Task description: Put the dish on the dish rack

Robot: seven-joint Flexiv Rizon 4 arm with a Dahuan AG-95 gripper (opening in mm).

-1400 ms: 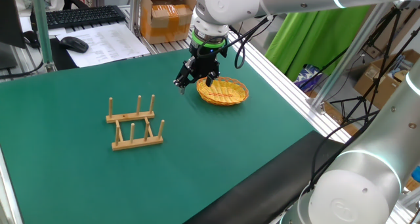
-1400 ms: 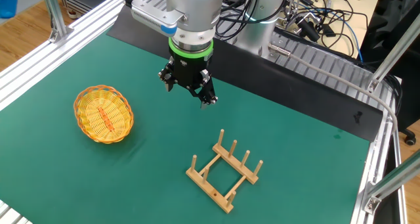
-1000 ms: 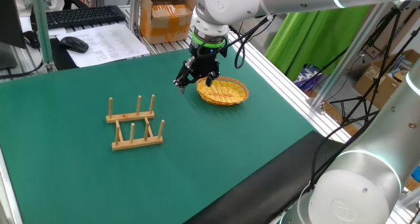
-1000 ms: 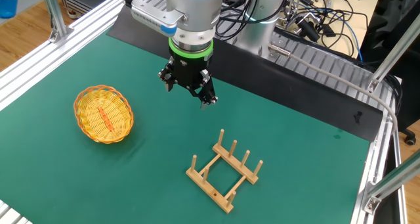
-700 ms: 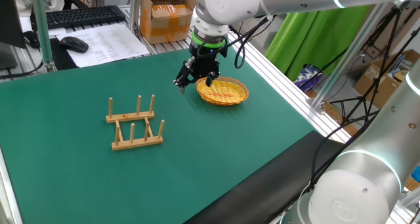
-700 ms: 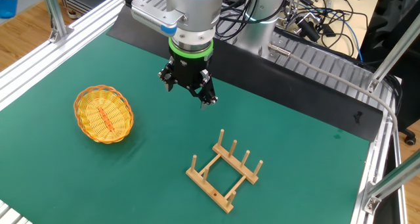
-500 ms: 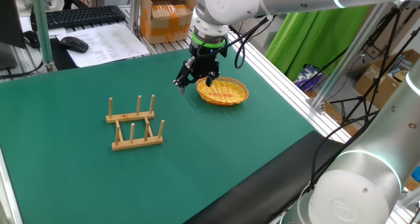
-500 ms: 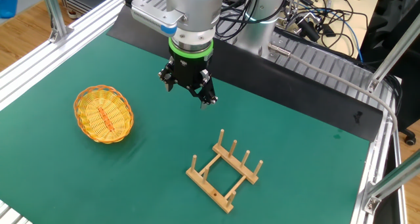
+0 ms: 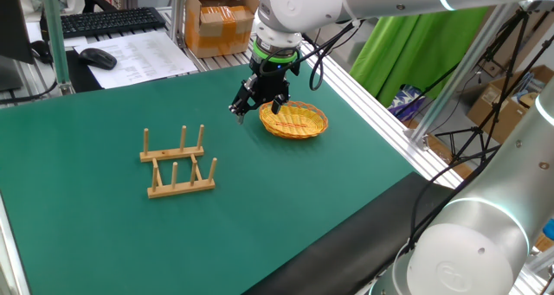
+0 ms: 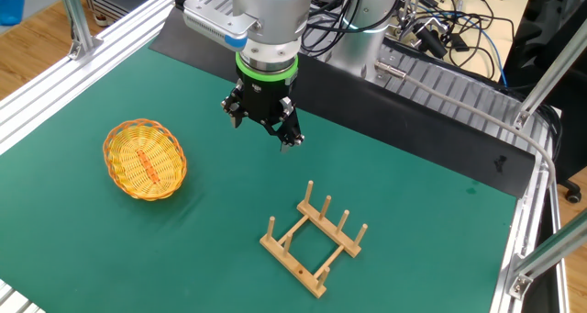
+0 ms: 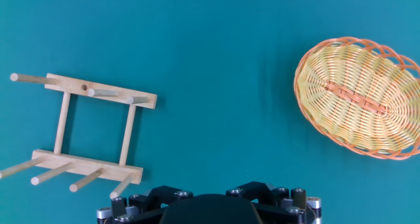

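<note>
The dish [image 9: 296, 119] is a yellow-orange woven wicker plate with a reddish centre streak, lying flat on the green mat at the far right. It also shows in the other fixed view [image 10: 145, 159] and at the right of the hand view [image 11: 361, 97]. The dish rack [image 9: 177, 163] is light wood with upright pegs and stands empty on the mat; it also shows in the other fixed view [image 10: 314, 238] and at the left of the hand view [image 11: 85, 135]. My gripper [image 9: 257, 109] hovers above the mat between the two, close to the dish's left rim, open and empty [image 10: 263, 132].
Aluminium frame rails [image 9: 372, 96] run along the mat's far and right edges. A cardboard box [image 9: 218, 22], a keyboard [image 9: 108, 20] and a mouse [image 9: 98, 58] lie behind the mat. Cables and a metal tray [image 10: 440, 65] lie behind the arm's base.
</note>
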